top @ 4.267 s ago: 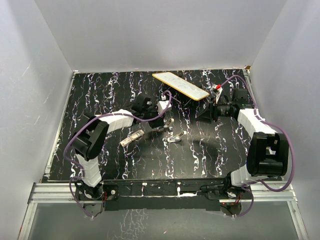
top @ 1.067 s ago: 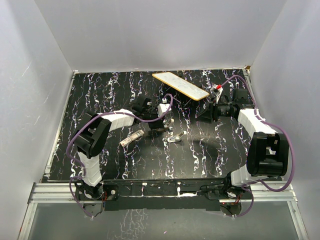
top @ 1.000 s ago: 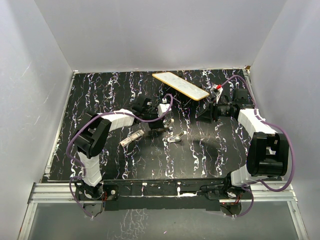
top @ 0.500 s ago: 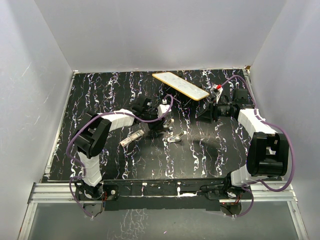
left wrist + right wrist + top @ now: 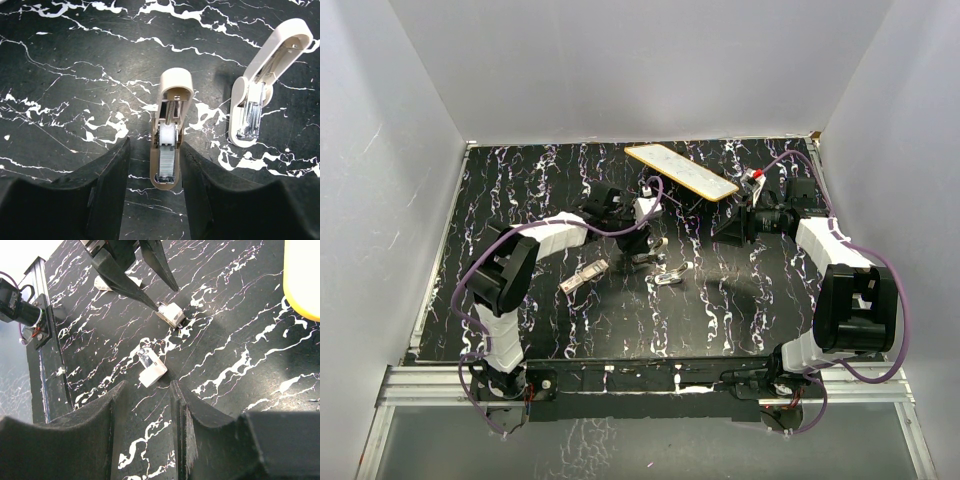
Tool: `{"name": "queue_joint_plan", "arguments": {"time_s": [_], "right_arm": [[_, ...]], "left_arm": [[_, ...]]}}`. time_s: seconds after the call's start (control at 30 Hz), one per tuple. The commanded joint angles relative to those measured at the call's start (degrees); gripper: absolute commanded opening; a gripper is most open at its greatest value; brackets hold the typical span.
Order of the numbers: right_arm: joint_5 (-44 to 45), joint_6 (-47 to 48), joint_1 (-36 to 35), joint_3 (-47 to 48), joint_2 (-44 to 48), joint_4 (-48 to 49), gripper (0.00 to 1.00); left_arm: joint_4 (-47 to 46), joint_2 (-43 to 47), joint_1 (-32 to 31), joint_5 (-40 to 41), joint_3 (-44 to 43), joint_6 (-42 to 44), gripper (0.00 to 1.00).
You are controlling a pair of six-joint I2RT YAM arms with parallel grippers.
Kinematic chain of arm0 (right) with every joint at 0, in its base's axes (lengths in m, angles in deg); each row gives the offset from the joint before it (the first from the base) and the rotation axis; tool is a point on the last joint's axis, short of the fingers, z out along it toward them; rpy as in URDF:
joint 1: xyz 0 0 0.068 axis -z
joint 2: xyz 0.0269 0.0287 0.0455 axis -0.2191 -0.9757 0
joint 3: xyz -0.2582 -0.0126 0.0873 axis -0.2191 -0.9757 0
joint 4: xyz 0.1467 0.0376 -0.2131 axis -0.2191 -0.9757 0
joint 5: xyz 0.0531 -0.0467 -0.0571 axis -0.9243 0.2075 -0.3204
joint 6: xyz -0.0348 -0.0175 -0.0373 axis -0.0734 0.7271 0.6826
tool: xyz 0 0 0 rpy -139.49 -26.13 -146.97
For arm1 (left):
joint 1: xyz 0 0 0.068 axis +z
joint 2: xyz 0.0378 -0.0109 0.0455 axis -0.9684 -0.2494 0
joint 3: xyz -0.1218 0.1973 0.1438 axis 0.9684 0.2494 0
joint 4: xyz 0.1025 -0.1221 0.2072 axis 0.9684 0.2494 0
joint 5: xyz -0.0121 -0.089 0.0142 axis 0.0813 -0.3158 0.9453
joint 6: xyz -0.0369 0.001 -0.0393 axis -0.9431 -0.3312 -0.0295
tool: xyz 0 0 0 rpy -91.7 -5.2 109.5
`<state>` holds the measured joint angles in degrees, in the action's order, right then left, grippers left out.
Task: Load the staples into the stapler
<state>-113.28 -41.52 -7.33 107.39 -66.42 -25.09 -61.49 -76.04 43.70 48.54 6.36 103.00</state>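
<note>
- The stapler (image 5: pixel 169 131) lies flat on the table (image 5: pixel 60 60), lengthwise between the two fingers of the left gripper (image 5: pixel 153 144).
- That gripper's jaws stand partly apart and grip nothing. A dark gap shows on one side of the stapler, and the other finger is just beside it.
- A second stapler piece (image 5: pixel 260 87) lies outside the fingers, near the first but not touching it.
- The right gripper (image 5: pixel 148 386) hangs over the right rear part of the table, well away from the stapler, with its jaws partly apart and empty.
- The stapler is a slim beige plastic body with a rounded end. Its open channel shows a thin spring, a white pusher and a grey metal strip.
- The gripper fingers are matte black and wedge-shaped.
- The table is black, veined in white like marble.
- Plain pale walls (image 5: pixel 620 70) close in three sides. A flat yellow-edged board (image 5: pixel 682 171) lies toward the back.
</note>
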Motion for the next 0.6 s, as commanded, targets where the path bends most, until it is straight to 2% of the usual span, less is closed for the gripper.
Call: {"name": "queue_joint_plan", "arguments": {"time_s": [0.0, 0.57], "right_arm": [[-1.7, 0.6, 0.3, -0.3, 0.9, 2.6, 0.41], [-1.7, 0.7, 0.3, -0.2, 0.9, 2.5, 0.41]], "left_arm": [[-1.0, 1.5, 0.4, 1.1, -1.5, -1.4, 0.43], [-2.0, -1.2, 0.3, 1.7, -2.0, -1.8, 0.44]]}}
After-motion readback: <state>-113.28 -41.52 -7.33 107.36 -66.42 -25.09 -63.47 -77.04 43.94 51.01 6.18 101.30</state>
